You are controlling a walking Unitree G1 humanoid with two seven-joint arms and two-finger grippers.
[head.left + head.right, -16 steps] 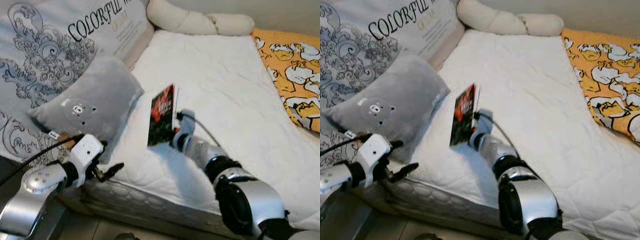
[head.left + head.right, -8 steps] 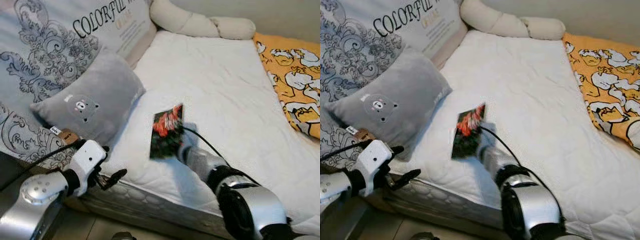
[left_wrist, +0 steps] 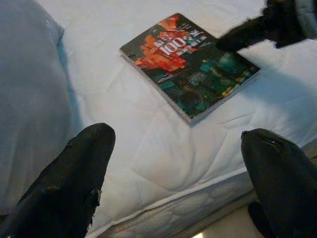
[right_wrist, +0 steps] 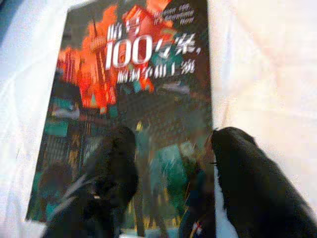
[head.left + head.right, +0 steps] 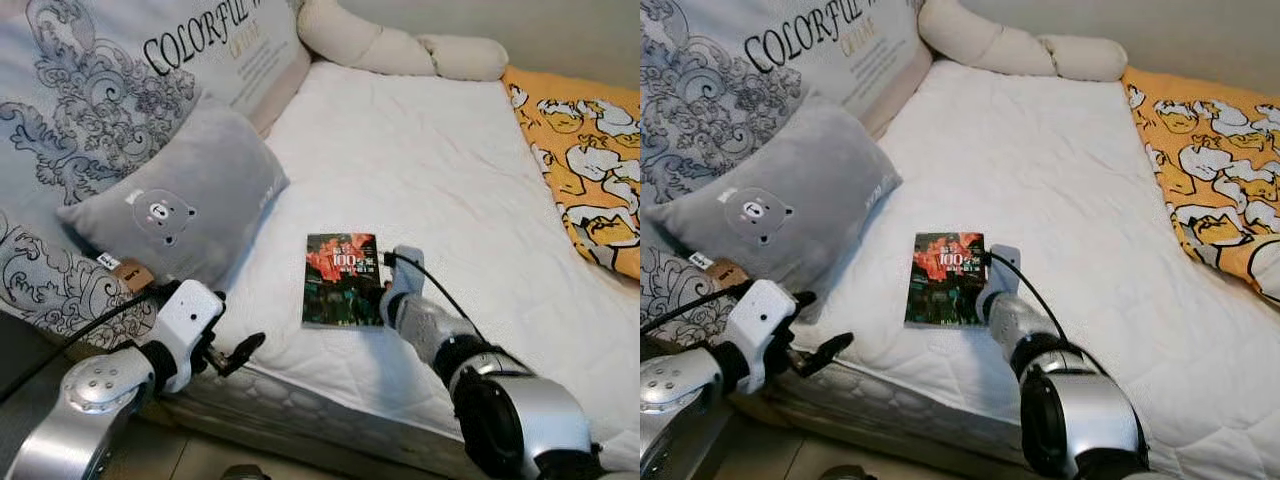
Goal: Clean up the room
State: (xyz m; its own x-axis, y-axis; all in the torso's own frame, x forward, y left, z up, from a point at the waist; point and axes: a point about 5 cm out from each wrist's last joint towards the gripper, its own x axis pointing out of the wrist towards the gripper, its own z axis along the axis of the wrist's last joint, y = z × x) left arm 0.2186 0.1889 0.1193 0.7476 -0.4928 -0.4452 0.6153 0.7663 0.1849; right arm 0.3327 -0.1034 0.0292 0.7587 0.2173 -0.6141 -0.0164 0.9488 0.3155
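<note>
Lying flat on a white quilted bed, a paperback book with a red-and-teal cover bearing "100" in white sits near the mattress's near edge, its title end pointing away from the robot. The right gripper is at the book's right edge, its silver forearm stretched forward and low over the bed from the near right, a black cable looping above the wrist. Its two black fingers stand apart over the near end of the cover; whether they touch it cannot be told from the blurred wrist view. The left gripper hovers at the mattress's near-left corner, arm bent at the elbow and angled toward the book, fingers spread wide with bare sheet between them and the book well beyond. To the left, a grey cushion with a small bear face leans against a large patterned pillow printed "COLORFUL". A cream bolster lies along the far end, and an orange cartoon-print blanket covers the right side.
</note>
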